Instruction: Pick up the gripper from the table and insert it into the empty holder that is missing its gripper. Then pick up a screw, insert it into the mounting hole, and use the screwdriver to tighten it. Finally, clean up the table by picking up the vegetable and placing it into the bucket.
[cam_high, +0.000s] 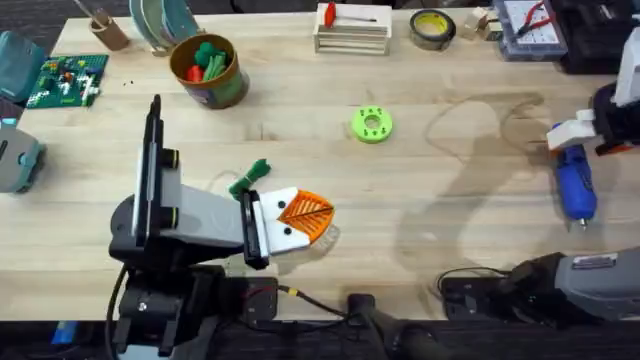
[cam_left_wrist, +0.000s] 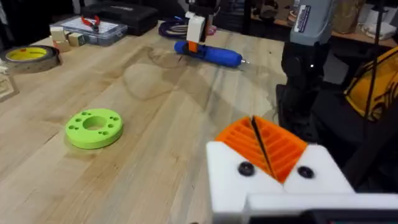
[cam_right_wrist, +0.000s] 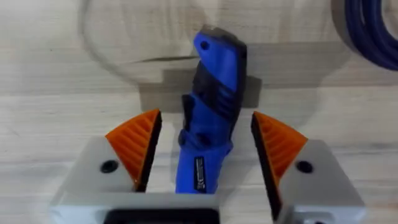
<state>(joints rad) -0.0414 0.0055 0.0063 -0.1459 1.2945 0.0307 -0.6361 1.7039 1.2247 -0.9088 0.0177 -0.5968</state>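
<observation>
At the right edge of the tabletop (cam_high: 450, 210), the screwdriver (cam_high: 575, 185) lies flat with its thin metal bit pointing toward the near edge. The right gripper (cam_right_wrist: 205, 152) sits over its rear end, jaws spread wide, one orange pad on each side of the blue body and a gap left on both sides; the pads do not touch it. In the overhead view this gripper shows as a white piece just above the screwdriver's back end.

Near the front edge, left of the middle, the left gripper (cam_high: 300, 218) hangs low over the wood. Its jaws are closed: the two orange ribbed pads press together with only a dark seam between them, and nothing is held. Each white finger carries a small black dot.

The vegetable (cam_high: 250, 178) lies on the tabletop just behind the left gripper, close to the white finger but whether it touches I cannot tell. The bucket (cam_high: 210, 72) stands well back on the left, with red and green pieces inside it. A lime green ring disc (cam_high: 372, 124) lies flat near the middle, well apart from both grippers. A roll of yellow tape (cam_high: 433, 28) and a small wooden crate (cam_high: 352, 32) sit along the far edge.
</observation>
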